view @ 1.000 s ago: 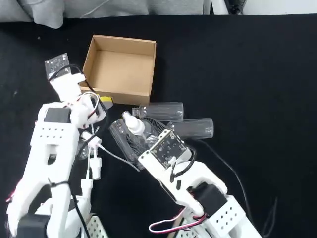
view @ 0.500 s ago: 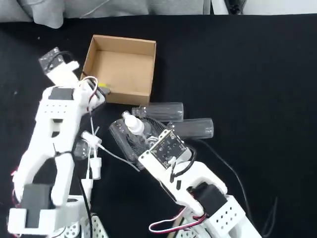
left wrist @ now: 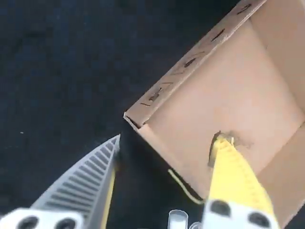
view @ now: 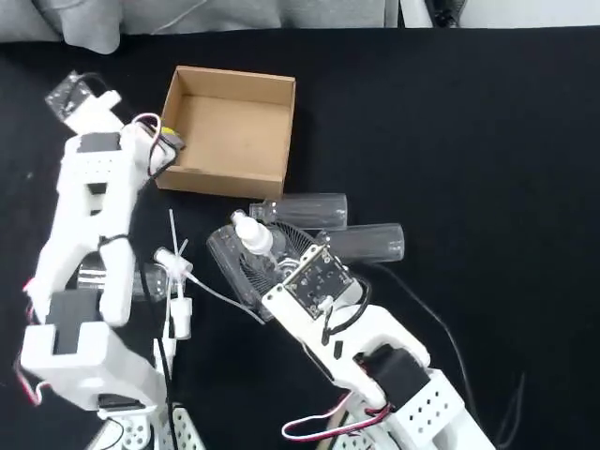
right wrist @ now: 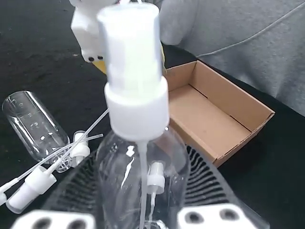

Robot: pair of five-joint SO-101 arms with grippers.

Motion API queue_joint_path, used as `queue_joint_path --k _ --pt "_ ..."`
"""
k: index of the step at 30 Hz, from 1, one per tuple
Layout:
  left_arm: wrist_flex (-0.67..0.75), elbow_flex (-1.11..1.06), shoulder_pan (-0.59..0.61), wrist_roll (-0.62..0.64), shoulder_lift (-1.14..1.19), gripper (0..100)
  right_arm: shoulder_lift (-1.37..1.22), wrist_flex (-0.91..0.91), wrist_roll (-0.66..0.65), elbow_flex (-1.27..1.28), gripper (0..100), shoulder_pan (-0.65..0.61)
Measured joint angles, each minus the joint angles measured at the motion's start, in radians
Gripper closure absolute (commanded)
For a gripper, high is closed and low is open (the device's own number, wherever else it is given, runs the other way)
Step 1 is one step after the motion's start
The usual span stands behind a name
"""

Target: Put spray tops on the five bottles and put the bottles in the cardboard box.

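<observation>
My right gripper point(view: 255, 261) is shut on a clear bottle point(view: 234, 255) with a white spray top point(view: 249, 234) on its neck; in the right wrist view the bottle point(right wrist: 138, 167) stands upright between the jaws of the right gripper point(right wrist: 138, 183). My left gripper point(view: 161, 142) is at the left wall of the cardboard box point(view: 230, 178). It is open, and in the left wrist view the left gripper point(left wrist: 169, 143) straddles the box's wall point(left wrist: 190, 62), yellow finger point(left wrist: 233, 176) inside. Three bare bottles point(view: 302, 209) point(view: 367, 242) lie beside the held one.
Loose white spray tops point(view: 175, 281) with long tubes lie on the black cloth between the arms. Another clear bottle point(right wrist: 33, 125) lies near them, partly behind the left arm in the high view. Grey fabric point(view: 216, 13) runs along the table's far edge.
The left arm has swung away from the box's front left corner, up along its left wall toward the far side. The right arm and its bottle have stayed put.
</observation>
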State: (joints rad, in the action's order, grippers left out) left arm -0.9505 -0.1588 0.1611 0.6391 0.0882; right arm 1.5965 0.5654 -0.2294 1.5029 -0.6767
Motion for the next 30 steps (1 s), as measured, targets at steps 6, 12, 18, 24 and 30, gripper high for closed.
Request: queue_joint_path --k 6,12,18,24,30 --pt "0.0 0.06 -0.003 0.048 0.11 72 0.0 0.0 0.0 0.0 94.9 0.0" --pt "0.0 0.063 -0.006 0.055 0.146 72 0.002 0.068 -0.025 -0.008 94.9 0.081" --pt "-0.003 0.044 -0.014 0.058 0.146 72 0.003 0.083 -0.025 -0.023 94.9 0.169" --pt "-0.083 0.04 -0.077 0.066 0.146 75 0.003 0.084 0.008 -0.052 94.9 0.213" --pt "-0.114 0.04 -0.12 0.091 0.146 89 0.003 0.084 0.014 -0.052 94.9 0.221"
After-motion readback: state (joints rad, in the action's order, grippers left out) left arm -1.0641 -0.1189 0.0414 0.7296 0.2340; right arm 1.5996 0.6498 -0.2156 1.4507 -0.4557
